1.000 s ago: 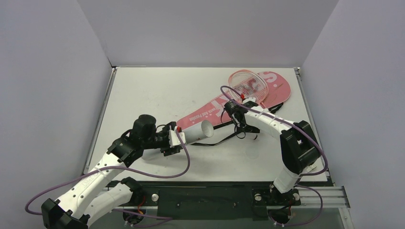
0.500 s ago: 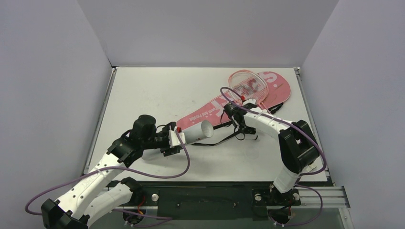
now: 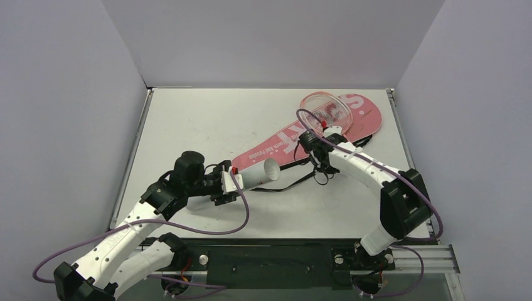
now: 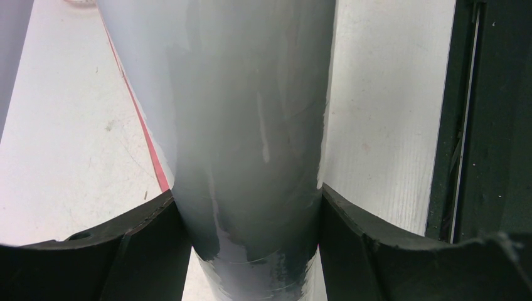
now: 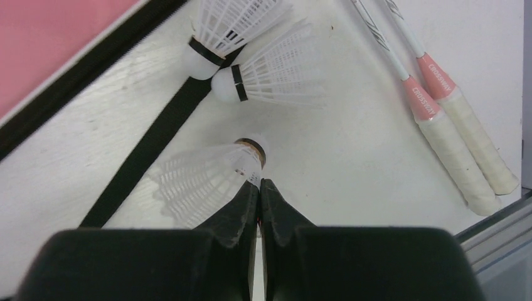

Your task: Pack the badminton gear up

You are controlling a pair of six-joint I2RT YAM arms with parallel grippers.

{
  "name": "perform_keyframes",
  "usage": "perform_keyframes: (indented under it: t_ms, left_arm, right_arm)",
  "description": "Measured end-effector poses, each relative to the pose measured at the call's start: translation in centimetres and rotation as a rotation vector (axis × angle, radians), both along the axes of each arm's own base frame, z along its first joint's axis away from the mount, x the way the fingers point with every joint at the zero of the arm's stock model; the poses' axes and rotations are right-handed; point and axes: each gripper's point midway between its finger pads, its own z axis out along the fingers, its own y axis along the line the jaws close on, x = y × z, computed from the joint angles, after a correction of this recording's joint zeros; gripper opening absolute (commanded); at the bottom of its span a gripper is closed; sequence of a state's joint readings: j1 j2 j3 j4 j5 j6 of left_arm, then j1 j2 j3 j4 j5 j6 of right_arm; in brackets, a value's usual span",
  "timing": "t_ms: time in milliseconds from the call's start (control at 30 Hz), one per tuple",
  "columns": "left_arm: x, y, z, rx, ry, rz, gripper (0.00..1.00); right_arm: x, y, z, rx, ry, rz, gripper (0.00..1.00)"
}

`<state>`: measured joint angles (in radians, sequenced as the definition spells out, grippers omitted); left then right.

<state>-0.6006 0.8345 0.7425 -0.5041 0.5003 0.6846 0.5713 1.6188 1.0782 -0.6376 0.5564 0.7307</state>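
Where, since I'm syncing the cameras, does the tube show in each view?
Top external: the tube is at centre, held by the left gripper, with its open end pointing right.
Left wrist: the tube fills the middle, clamped between the fingers.
Right wrist: it is not in this view.
Shared landmark: the cover is at upper right in the top view and in the upper-left corner of the right wrist view.

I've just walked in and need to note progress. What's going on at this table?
The left pincer grips the white tube, whose open end faces the right arm. The right pincer is shut at the cork end of one shuttlecock lifted off the table. Two more shuttlecocks lie by the black strap. Both rackets lie unpacked, heads on the pink cover.
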Motion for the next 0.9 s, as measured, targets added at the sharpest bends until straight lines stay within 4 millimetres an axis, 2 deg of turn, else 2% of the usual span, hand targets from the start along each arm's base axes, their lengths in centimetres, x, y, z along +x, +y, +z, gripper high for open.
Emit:
perform_keyframes:
  t_ms: [100,167,300,400,567,667,900]
  left_arm:
    - [0.0,0.0,0.0,-0.001,-0.001,0.0,0.15]
    - [0.0,0.0,0.0,-0.001,-0.001,0.0,0.15]
    - [0.0,0.0,0.1,-0.002,-0.001,0.001,0.15]
    - [0.0,0.0,0.1,-0.005,-0.001,0.002,0.15]
    - [0.2,-0.2,0.1,-0.014,-0.003,0.006,0.15]
    - [0.3,-0.2,0.2,-0.02,-0.007,0.008,0.15]
    - [0.3,-0.3,0.3,-0.022,-0.009,0.009,0.15]
  right_arm:
    - [0.3,1.1,3.2,0.093,-0.056,0.017,0.0]
    - [0.6,2.1,6.6,0.196,-0.119,0.044,0.0]
    - [0.3,4.6,14.6,0.452,-0.242,0.155,0.0]
    - [-1.2,6.5,18.9,0.638,-0.286,0.269,0.0]
    - [-4.8,10.4,22.2,0.912,-0.258,0.468,0.0]
    - [-6.3,12.6,23.1,1.049,-0.234,0.562,0.0]
    - [-7.7,15.6,25.2,1.247,-0.208,0.673,0.0]
